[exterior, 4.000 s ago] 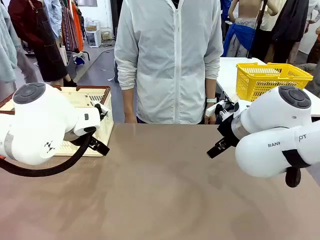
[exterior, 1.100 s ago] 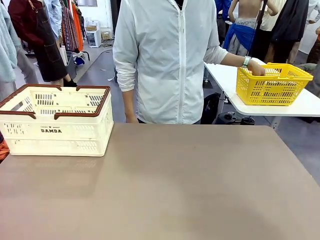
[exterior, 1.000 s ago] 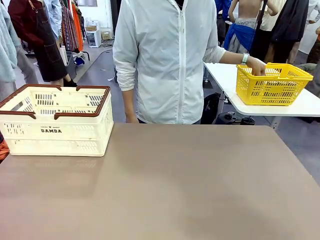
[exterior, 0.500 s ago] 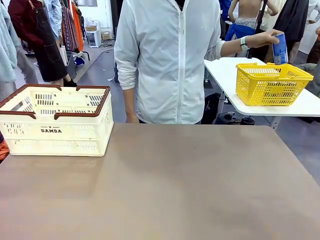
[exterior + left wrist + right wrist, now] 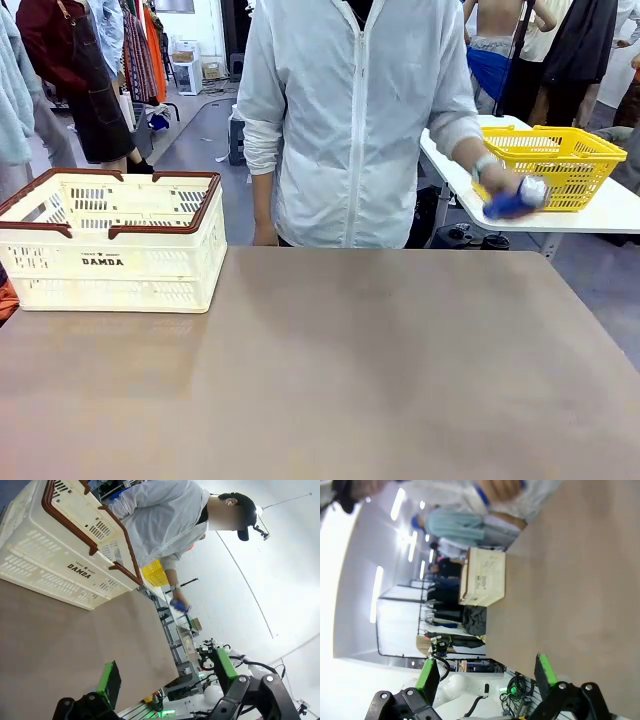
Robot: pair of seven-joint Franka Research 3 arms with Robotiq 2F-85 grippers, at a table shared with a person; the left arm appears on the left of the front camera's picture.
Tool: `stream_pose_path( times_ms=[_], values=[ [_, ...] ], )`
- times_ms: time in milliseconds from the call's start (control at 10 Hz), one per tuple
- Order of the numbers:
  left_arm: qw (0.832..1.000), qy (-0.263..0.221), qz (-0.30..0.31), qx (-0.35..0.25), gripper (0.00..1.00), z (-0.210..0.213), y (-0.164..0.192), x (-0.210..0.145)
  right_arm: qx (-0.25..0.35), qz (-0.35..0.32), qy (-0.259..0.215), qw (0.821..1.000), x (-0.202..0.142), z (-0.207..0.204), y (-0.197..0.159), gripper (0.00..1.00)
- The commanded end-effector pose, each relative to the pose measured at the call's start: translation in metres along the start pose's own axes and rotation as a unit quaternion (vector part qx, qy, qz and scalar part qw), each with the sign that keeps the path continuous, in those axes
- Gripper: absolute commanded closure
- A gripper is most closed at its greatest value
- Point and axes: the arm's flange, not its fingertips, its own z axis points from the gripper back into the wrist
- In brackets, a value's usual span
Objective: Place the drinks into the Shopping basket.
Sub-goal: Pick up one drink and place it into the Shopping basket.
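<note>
The Shopping basket, cream-white with a dark brown rim and "DAMDA" on its side, stands at the brown table's far left. At the right, the person's hand holds a blue and white drink can, blurred, in the air between the two tables. In the left wrist view my left gripper is open over the tabletop, with the Shopping basket and the held can beyond it. In the right wrist view my right gripper is open with nothing in it, and the Shopping basket stands far across the table.
A yellow mesh basket sits on a white side table at the back right. The person in a white jacket stands at the brown table's far edge. Clothes racks and other people are farther back.
Both arms have left the front view. The person reached into the yellow basket, lifted out a blue and white can, and has swung it down and left toward the brown table.
</note>
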Motion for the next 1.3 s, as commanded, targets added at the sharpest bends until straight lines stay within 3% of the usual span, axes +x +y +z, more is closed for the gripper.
stream_pose_path(
  times_ms=[0, 1200],
  values=[
    [1.000, -0.006, -0.013, -0.009, 0.00, -0.0014, -0.0001, 0.0025, 0.005, -0.001, 0.000, 1.000, 0.0023, -0.0004, 0.0033, 0.00],
    [1.000, -0.006, -0.013, -0.009, 0.00, -0.0014, -0.0001, 0.0025, 0.005, -0.001, 0.000, 1.000, 0.0023, -0.0004, 0.0033, 0.00]
  ],
)
